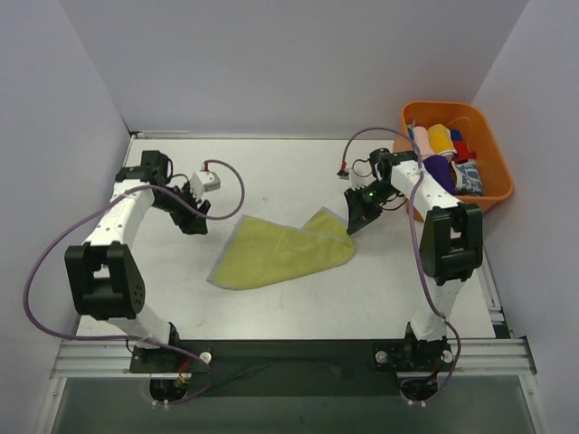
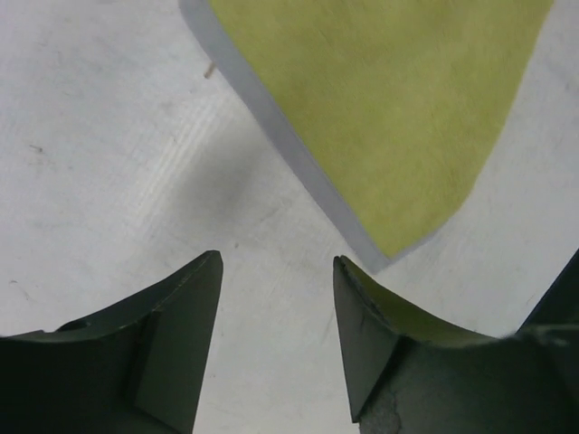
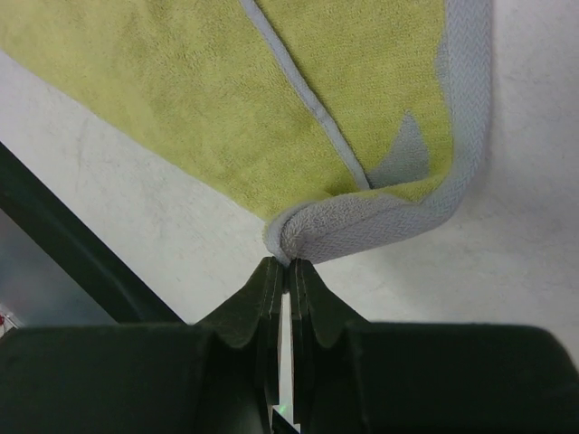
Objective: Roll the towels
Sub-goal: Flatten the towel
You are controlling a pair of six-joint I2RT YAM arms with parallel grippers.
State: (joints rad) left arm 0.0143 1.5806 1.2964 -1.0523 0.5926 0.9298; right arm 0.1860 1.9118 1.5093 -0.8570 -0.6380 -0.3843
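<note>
The right pincer [image 3: 288, 268] is shut, and the grey-edged corner of the yellow-green towel [image 3: 208, 108] is pinched at its tips, where the hem is curled into a small fold. In the top view that corner is seen doubled back onto the cloth, on the side toward the right edge of the tabletop [image 1: 271, 172]. The left pincer [image 2: 277, 258] is held wide, with nothing between its jaws. It is placed over bare tabletop, just short of the towel's nearest pointed corner and apart from it. The towel lies folded askew over itself about the middle of the tabletop, somewhat nearer the near edge than the far one, and no roll is formed in it yet. An orange basket [image 1: 496, 152] is set at the far right corner, with a blue-and-white cloth [image 1: 469, 177] among the things in it.

The step in hand is judged to be the straightening of the folded towel, before any roll: one end is taken, the other is not. For the next move, the left pincer would need to be brought forward and closed on its corner or hem, so that the towel can be opened out evenly from both ends. If only the right end is drawn, a skewed fold is likelier than a flat towel.
</note>
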